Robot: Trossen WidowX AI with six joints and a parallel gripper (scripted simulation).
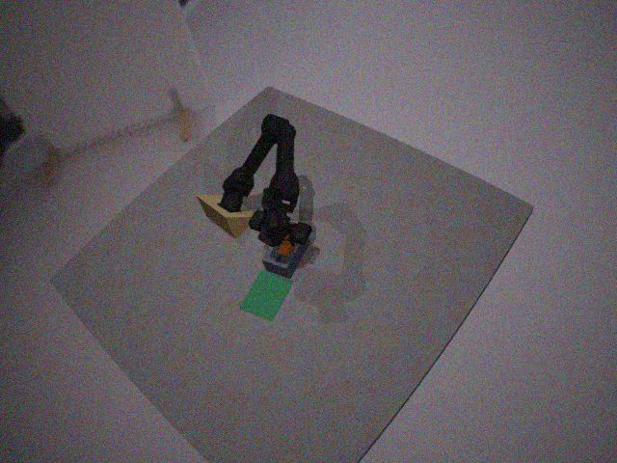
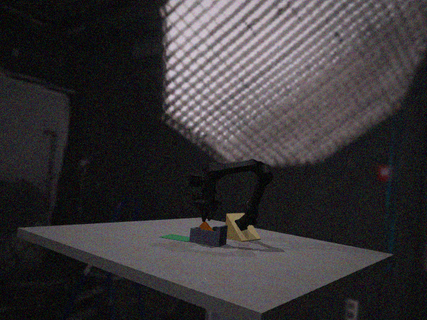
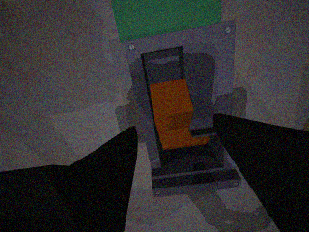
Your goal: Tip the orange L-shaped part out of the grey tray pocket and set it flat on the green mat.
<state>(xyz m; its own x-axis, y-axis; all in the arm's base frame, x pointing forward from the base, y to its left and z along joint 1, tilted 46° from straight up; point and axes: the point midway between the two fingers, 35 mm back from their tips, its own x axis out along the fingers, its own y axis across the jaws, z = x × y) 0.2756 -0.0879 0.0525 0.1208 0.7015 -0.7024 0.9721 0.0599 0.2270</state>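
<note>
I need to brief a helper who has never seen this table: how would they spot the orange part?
Find the black arm on the grey table. Below its open gripper sits a grey tray next to a green mat. The orange part is the only orange thing, tipped up in the tray's pocket.

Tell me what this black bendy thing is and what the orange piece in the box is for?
The black thing is a robot arm with two fingers at its end, called a gripper. One picture looks down from high up, one looks from the side of the table, and one comes from a camera on the arm's wrist. On the table sit a grey tray, a green mat beside it, and a tan wedge under the arm. The orange part is tipped up in the tray. The fingers are open on either side of it, holding nothing yet.
</note>
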